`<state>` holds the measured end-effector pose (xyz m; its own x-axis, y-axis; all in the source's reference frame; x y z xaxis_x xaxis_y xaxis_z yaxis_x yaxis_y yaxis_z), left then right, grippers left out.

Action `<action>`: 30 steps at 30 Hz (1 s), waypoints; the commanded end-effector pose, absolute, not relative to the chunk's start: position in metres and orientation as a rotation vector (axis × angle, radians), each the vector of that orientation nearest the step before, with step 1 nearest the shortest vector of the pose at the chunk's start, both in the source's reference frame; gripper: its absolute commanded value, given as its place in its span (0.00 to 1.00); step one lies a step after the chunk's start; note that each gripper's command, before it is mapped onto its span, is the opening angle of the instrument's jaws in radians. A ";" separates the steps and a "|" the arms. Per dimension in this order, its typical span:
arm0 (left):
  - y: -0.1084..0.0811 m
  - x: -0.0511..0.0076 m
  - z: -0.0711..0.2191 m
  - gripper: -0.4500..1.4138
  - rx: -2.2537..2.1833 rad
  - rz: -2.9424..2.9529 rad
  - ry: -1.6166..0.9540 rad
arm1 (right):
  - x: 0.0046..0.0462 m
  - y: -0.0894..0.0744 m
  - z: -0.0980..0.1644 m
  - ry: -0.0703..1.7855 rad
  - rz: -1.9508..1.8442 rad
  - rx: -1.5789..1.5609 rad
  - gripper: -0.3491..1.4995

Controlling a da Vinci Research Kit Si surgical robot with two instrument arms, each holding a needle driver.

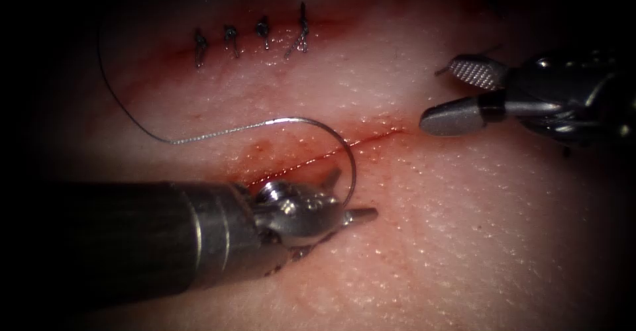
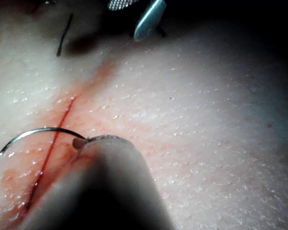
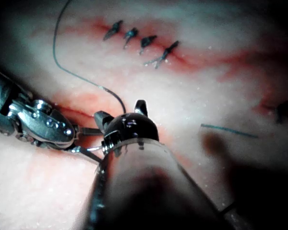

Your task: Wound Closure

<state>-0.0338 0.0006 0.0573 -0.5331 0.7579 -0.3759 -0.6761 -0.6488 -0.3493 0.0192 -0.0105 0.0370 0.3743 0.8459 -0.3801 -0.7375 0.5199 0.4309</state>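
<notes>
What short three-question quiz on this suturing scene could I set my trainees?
1. True or false: the right gripper holds the needle.
2. Which tool grips the needle? A) left gripper B) right gripper C) neither
3. Fill in: above the open cut, ____ finished stitches sit in a row on the tissue.

Key: 1. False; its jaws are open and empty. 2. C; the left gripper's jaws are open around it near one end of the curve, thread trailing from the other. 3. Four.

Needle (image 1: 344,147) tip hidden behind left gripper (image 1: 354,216); thread (image 1: 119,99) end lost in dark.
</notes>
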 end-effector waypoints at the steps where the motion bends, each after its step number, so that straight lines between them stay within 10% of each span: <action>1: 0.000 -0.0343 0.058 0.43 -0.632 2.192 -0.223 | 0.0199 -0.011 0.038 0.610 1.021 0.204 0.59; 11: -0.002 -0.0335 0.060 0.38 -0.496 2.186 -0.364 | 0.0199 -0.011 0.037 0.615 1.023 0.206 0.58; 14: -0.002 -0.0331 0.060 0.00 -0.485 2.180 -0.375 | 0.0199 -0.011 0.037 0.619 1.025 0.207 0.55; 24: 0.001 -0.0331 0.055 0.00 -0.456 2.159 -0.172 | 0.0200 -0.011 0.037 0.620 1.020 0.204 0.37; 30: 0.001 -0.0341 0.053 0.00 -0.479 2.258 -0.017 | 0.0205 -0.011 0.037 0.611 1.086 0.224 0.46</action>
